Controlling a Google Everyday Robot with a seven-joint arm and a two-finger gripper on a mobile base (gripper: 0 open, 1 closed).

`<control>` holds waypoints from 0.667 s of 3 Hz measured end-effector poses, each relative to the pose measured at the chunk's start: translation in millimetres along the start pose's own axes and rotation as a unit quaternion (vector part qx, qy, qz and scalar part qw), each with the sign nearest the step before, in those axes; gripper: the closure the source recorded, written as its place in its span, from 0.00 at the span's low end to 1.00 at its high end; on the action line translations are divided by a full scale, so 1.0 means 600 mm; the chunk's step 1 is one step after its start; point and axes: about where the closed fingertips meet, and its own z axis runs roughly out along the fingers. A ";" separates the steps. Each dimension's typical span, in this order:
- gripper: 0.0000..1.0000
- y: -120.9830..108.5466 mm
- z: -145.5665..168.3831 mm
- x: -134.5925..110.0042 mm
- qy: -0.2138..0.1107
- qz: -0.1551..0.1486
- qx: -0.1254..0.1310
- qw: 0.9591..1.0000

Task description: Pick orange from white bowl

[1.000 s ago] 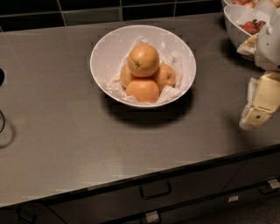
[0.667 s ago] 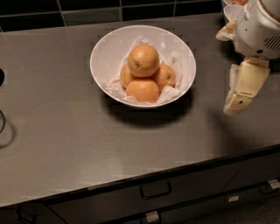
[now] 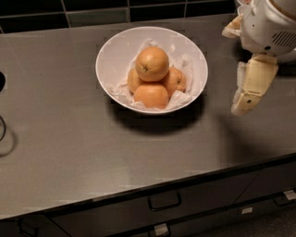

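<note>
While the gripper (image 3: 233,69) hung at the upper right of the frame, above the counter (image 3: 69,143) and just right of the bowl (image 3: 115,53), its two cream fingers (image 3: 253,85) stood spread apart with nothing between them; the longer one pointed down and to the left, its tip near the bowl's right rim but clear of it; the other showed only as a short stub higher up, near the top edge. The bowl sat in the upper middle of the frame, lined with crumpled paper (image 3: 186,62); the orange (image 3: 152,64) lay in it on top of the pile, its dark stem dot turned toward the lower left, apart from the gripper; just below it in the frame lay a deeper-coloured front fruit (image 3: 151,96); a smaller left fruit (image 3: 132,79) and right fruit (image 3: 176,79) peeked out at either side. A dark shadow fell under the bowl's lower edge; a drawer handle (image 3: 164,202) showed near the bottom of the frame; dark tiles (image 3: 92,9) backed the counter along the top.
</note>
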 end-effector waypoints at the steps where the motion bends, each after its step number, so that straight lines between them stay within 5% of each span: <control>1: 0.00 -0.038 0.008 -0.027 0.001 -0.036 -0.001 0.999; 2: 0.00 -0.074 0.033 -0.058 -0.008 -0.073 -0.014 0.997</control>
